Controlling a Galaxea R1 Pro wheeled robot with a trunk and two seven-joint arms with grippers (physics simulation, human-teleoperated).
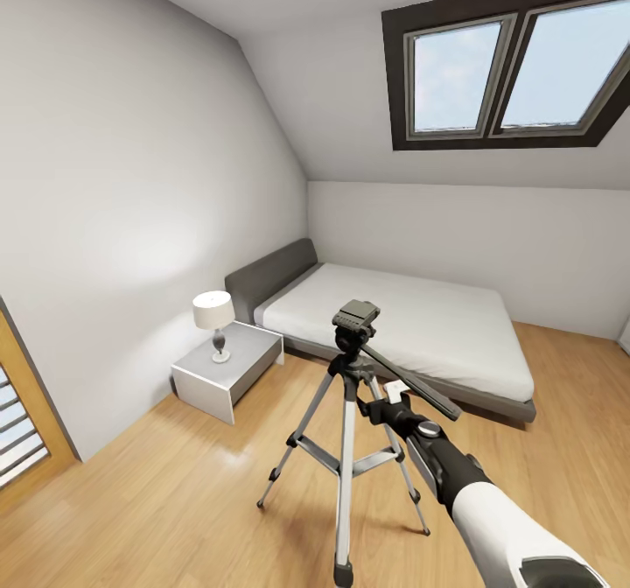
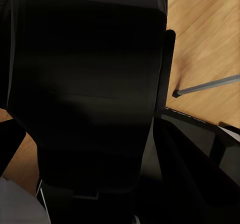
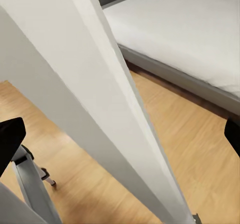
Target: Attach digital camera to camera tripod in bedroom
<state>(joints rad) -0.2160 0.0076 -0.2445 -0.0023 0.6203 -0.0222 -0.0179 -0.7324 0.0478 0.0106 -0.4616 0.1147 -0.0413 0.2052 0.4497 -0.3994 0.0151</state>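
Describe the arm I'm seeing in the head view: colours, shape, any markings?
The right arm has a glossy white rounded shell, then a black tapered forearm with a round grey-capped joint, ending in a black gripper with a small white part by the camera tripod. No markings or cables visible.

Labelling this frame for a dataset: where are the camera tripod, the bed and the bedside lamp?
camera tripod (image 1: 347, 448): head view, front silver leg.
bed (image 1: 411, 317): head view, white mattress top.
bedside lamp (image 1: 213, 311): head view, white shade.

Head view looks down across the room at tripod (image 1: 348, 448) and bed (image 1: 411, 325); right wrist view, close, shares both.
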